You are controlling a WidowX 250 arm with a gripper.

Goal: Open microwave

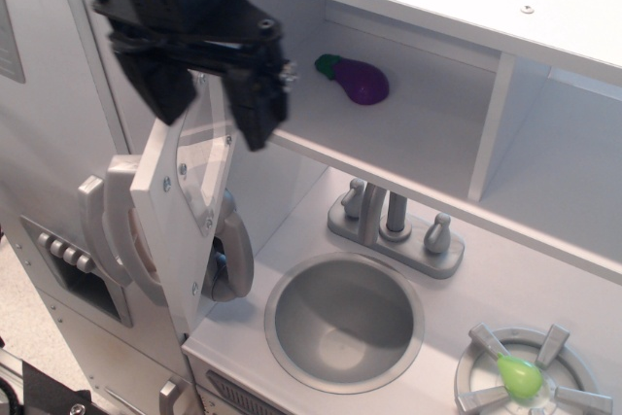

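Observation.image: door [185,206] swung wide, eggplant [355,78] showing; my gripper [209,109] is above the door, jaws spread, gripping nothing.

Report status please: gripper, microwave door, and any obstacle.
Gripper open, fingers above microwave door. Door swung wide; purple eggplant visible inside compartment. Nothing blocking the door.
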